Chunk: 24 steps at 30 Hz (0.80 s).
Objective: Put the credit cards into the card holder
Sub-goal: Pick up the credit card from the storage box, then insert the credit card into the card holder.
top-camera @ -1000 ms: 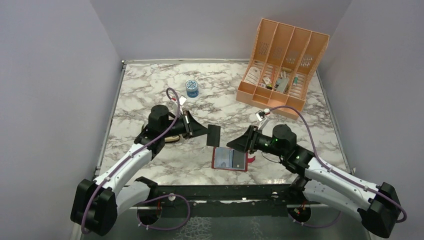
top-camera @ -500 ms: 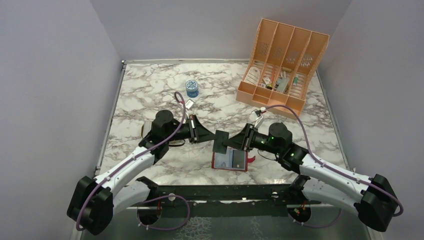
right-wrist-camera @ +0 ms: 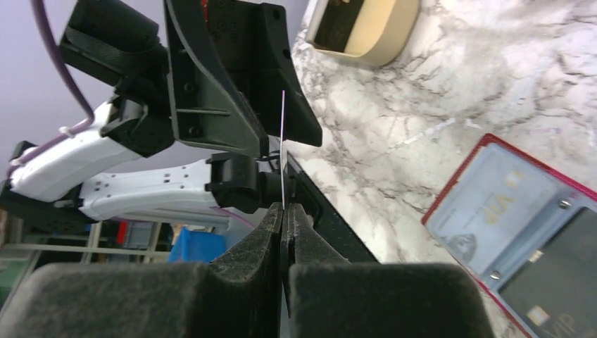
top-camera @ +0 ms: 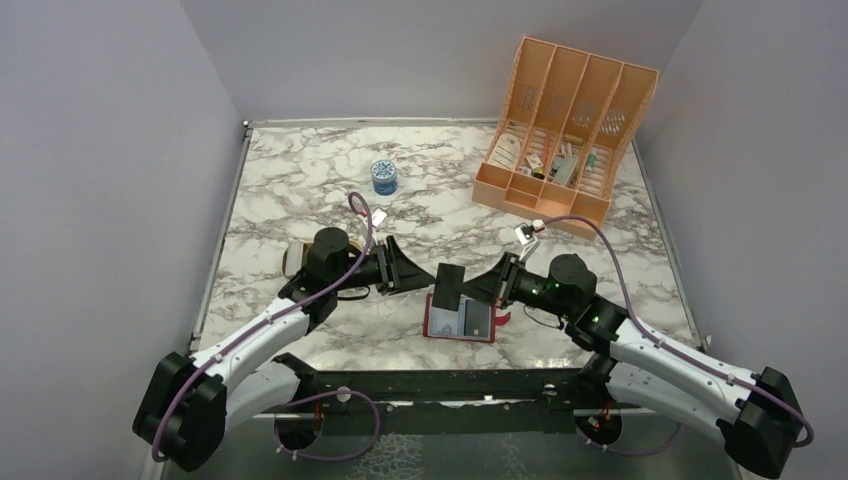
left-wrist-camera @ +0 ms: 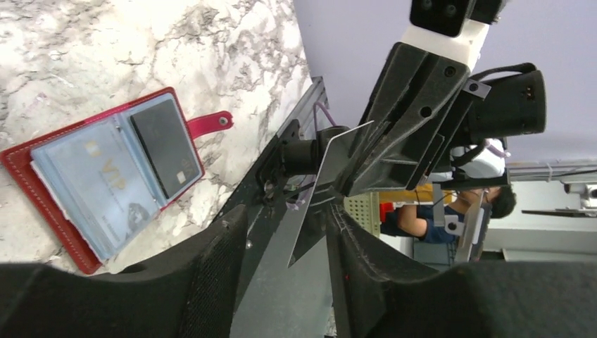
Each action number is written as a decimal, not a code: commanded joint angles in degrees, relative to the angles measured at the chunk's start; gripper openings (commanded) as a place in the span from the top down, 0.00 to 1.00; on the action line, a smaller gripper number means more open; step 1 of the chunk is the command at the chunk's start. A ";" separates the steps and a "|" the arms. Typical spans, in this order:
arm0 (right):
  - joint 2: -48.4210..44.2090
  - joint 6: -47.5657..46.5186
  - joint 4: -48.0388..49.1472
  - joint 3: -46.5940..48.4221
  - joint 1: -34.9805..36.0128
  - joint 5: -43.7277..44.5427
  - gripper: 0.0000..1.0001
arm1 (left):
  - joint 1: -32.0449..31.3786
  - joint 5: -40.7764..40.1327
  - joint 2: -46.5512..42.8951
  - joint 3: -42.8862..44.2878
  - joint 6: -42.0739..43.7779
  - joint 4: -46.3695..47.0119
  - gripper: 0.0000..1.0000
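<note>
A black credit card (top-camera: 450,286) hangs upright just above the open card holder (top-camera: 436,322), a dark red case with pale blue pockets. My right gripper (top-camera: 480,285) is shut on the card's right edge; in the right wrist view the card (right-wrist-camera: 282,141) shows edge-on as a thin line rising from the closed fingers (right-wrist-camera: 271,229). My left gripper (top-camera: 425,278) stands open around the card's left end, and the card (left-wrist-camera: 299,204) sits free between its two pads. Another black card (left-wrist-camera: 165,144) lies in the right pocket of the card holder (left-wrist-camera: 42,179).
A shallow tan tray (top-camera: 293,258) sits behind the left arm, also seen in the right wrist view (right-wrist-camera: 366,28). A small blue-lidded jar (top-camera: 384,176) stands further back. The peach slotted organizer (top-camera: 565,130) fills the back right corner. The table's dark front rail (top-camera: 430,385) runs below the holder.
The black card passed from left to right: my left gripper carried it rightward and then opened, while my right gripper closed on its other edge above the card holder.
</note>
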 commanded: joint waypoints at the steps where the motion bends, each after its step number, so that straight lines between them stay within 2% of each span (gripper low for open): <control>1: -2.55 -4.49 -8.79 0.35 0.32 5.76 0.99 | -0.22 -5.08 1.20 3.45 7.95 -8.89 0.51; 3: -3.27 -5.51 -11.97 0.33 0.32 7.46 0.99 | -0.45 -7.38 1.98 5.15 11.96 -14.26 0.51; 5: -3.75 -6.33 -14.40 0.07 0.32 8.67 0.99 | -0.55 -8.58 2.74 5.73 13.51 -15.71 0.52; 10: -1.82 -8.39 -17.64 -0.24 0.31 10.61 0.99 | -1.86 -11.30 5.65 5.34 15.35 -15.97 0.64; 14: 2.49 -9.35 -17.46 0.15 0.25 9.56 0.99 | -4.31 -15.40 8.71 4.68 15.41 -15.87 0.72; 21: 11.18 -11.71 -15.55 1.41 -1.81 3.03 0.99 | -8.08 -19.68 13.51 4.82 17.19 -15.63 0.93; 24: 12.95 -12.88 -15.56 1.68 -3.08 0.87 0.99 | -9.54 -22.41 15.12 4.47 17.40 -15.62 0.97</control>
